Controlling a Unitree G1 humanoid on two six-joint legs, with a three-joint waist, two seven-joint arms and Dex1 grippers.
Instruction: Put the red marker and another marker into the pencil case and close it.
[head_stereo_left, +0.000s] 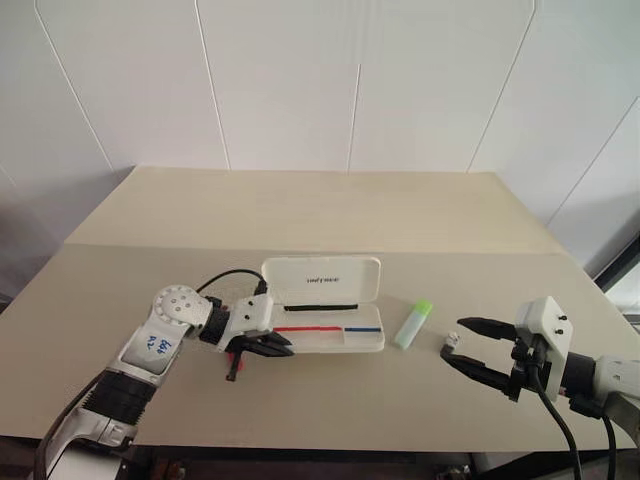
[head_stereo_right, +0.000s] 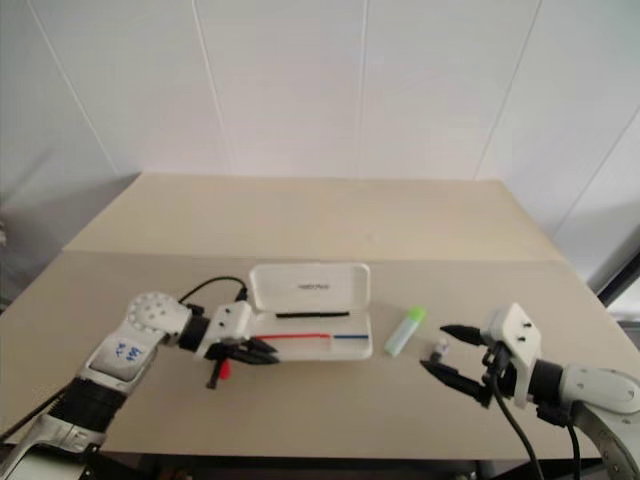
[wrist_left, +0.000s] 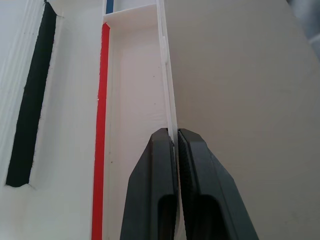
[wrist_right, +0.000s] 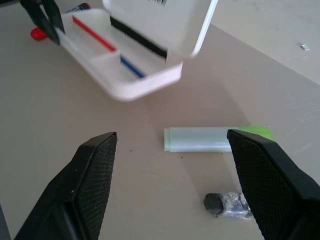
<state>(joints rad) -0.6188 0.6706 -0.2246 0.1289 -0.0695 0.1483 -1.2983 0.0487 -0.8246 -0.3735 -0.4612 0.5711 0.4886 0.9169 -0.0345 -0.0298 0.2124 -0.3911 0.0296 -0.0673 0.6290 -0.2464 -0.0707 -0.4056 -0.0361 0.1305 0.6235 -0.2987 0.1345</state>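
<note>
The white pencil case (head_stereo_left: 335, 343) lies open in the middle of the table, lid (head_stereo_left: 321, 279) upright, red and blue stripes inside its tray. My left gripper (wrist_left: 175, 137) is shut on the thin front wall of the tray at its left end. The red marker (head_stereo_left: 235, 360) lies on the table just under and left of that gripper, partly hidden by it. A pale green highlighter (head_stereo_left: 413, 323) with a lime cap rests right of the case. My right gripper (head_stereo_left: 452, 339) hovers open just right of the highlighter, which lies beyond its fingertips (wrist_right: 97, 150) in the right wrist view.
A small crumpled dark-and-white scrap (wrist_right: 227, 204) lies on the table beside the highlighter, close to my right gripper. The table's far half (head_stereo_left: 320, 205) is bare wood up to the white panelled wall.
</note>
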